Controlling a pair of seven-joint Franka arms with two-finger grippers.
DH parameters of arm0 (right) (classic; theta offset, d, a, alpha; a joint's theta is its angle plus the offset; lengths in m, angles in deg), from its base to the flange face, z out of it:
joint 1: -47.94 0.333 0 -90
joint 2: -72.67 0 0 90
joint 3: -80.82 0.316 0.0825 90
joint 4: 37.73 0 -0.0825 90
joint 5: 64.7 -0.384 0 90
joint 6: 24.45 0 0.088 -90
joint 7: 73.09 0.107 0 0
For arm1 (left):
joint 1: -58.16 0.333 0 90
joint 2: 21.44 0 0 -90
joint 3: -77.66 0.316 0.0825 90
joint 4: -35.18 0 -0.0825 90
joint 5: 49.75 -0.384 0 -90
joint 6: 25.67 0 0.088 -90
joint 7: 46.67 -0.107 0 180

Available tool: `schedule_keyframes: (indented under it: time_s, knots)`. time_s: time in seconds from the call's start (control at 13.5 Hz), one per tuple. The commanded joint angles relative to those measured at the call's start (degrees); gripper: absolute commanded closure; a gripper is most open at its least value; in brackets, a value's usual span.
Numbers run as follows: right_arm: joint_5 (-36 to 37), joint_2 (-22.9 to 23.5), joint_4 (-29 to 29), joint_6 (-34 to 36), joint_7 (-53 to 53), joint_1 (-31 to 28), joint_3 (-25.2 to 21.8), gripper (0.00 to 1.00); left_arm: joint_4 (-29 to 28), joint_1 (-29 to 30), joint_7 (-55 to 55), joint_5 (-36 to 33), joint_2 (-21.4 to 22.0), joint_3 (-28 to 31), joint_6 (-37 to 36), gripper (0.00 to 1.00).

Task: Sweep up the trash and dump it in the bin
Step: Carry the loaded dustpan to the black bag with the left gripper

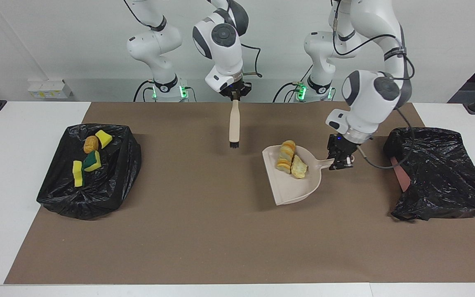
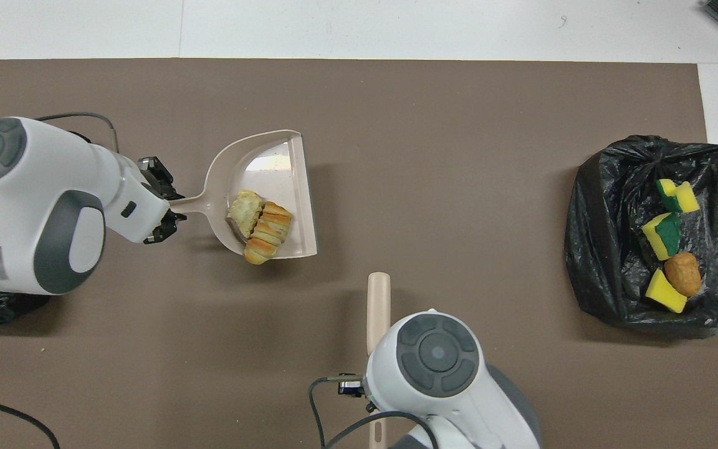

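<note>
Clearance: mat (image 1: 204, 239) open through centre and lower frame.
Obstructions: lined bin (image 1: 91, 169) at mid-left edge, black bag (image 1: 439, 177) at mid-right edge, raised dustpan (image 1: 293, 181) right of centre, brush (image 1: 234, 123) hanging upper centre.

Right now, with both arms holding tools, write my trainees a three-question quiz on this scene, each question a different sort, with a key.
1. True or false: the brush is touching the bread pieces.
2. Which pincer holds the dustpan handle? A) left B) right
3. Fill in: the sponge chunks lie on the black bag toward the ___ arm's end of the table.

Key: 1. False: the brush hangs apart from the dustpan that carries them. 2. A. 3. right.
</note>
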Motion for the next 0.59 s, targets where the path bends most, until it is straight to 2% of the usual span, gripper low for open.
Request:
schedule_keyframes:
  time_s: [0.0, 0.44, 0.52]
  knots:
    - [-0.65, 1.66, -3.68, -7.54, 3.06, 2.6, 0.34, 1.0, 4.36, 5.2, -5.54, 1.75, 0.02, -0.47, -5.92, 1.0]
    - [-0.65, 2.54, -8.96, -14.68, 3.07, 6.38, 0.34, 1.0, 7.7, 15.22, -17.75, 3.42, -0.24, -0.47, -10.75, 1.0]
    - [-0.56, 2.45, -9.31, -14.68, 2.54, 6.38, 0.25, 0.9, 8.49, 17.24, -19.42, 3.42, -0.24, -0.47, -11.81, 1.0]
